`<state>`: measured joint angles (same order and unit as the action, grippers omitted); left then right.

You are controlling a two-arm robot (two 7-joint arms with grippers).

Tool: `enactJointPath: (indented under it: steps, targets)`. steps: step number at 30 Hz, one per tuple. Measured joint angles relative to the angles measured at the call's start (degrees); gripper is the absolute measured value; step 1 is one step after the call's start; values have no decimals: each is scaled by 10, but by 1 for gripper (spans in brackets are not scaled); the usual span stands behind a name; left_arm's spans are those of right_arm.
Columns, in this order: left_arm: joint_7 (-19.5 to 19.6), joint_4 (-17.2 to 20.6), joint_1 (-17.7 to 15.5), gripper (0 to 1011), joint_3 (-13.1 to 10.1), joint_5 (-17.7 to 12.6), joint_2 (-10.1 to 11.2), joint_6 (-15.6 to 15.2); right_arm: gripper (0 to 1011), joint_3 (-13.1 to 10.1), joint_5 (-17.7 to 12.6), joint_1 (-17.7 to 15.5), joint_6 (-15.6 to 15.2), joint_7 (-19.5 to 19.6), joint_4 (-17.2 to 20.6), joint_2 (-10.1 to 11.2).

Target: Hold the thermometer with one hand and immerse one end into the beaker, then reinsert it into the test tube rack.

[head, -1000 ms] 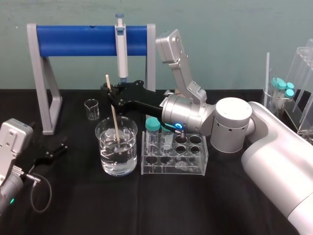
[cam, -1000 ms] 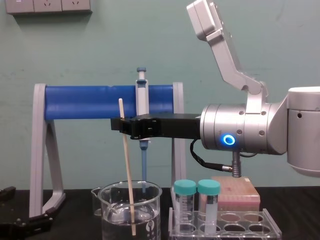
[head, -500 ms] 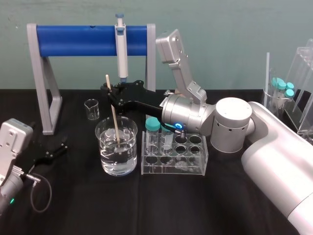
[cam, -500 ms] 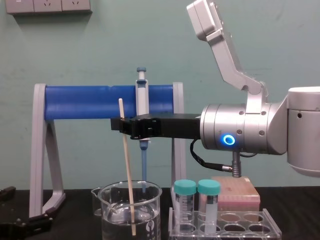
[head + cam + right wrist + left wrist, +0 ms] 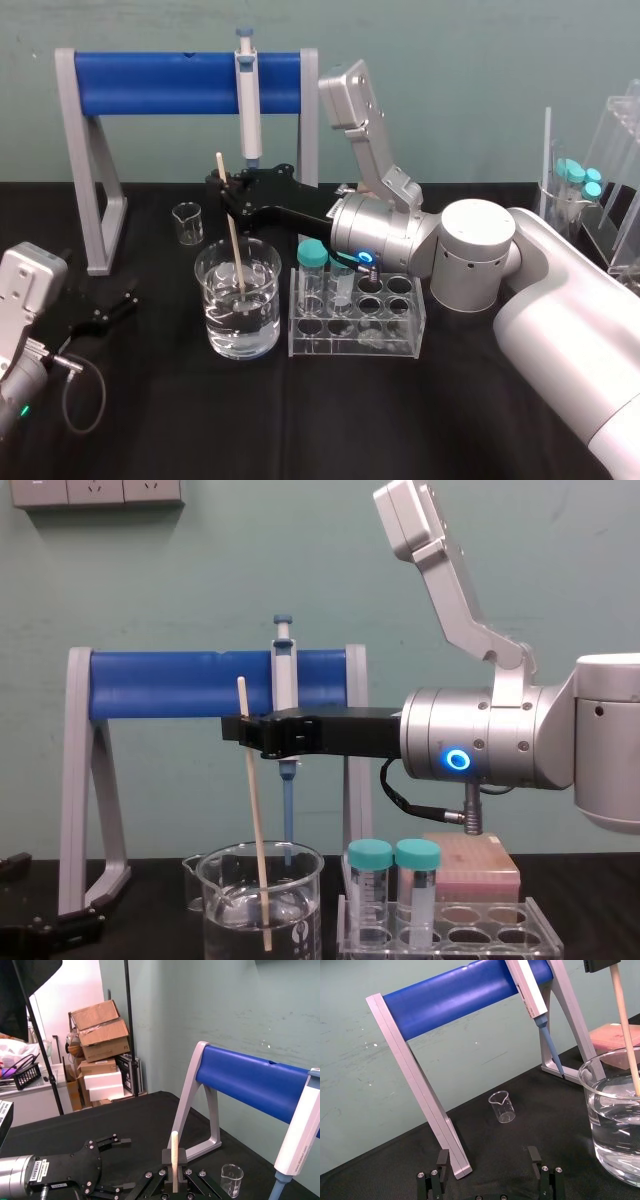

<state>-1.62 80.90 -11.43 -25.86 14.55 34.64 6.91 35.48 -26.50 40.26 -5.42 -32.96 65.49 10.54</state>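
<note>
The thermometer, a thin cream rod, stands slightly tilted with its lower end in the water of the large glass beaker. My right gripper is shut on the rod near its top, reaching in from the right above the beaker. Seen from the chest, the thermometer dips well into the beaker, with the right gripper clamped high on it. The clear test tube rack with two teal-capped tubes stands right of the beaker. My left gripper lies open on the table at the left.
A grey stand with a blue bar spans the back, and a pipette hangs from it behind the beaker. A small glass beaker sits near the stand. A pink box is behind the rack. More tube holders stand far right.
</note>
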Motion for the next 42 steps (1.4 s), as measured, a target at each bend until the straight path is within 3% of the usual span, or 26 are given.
enactJointPath:
  steps: [42]
  targets:
    - [0,0,0,1004,0,0,0,0,54,0,0,0,0,0,0,0]
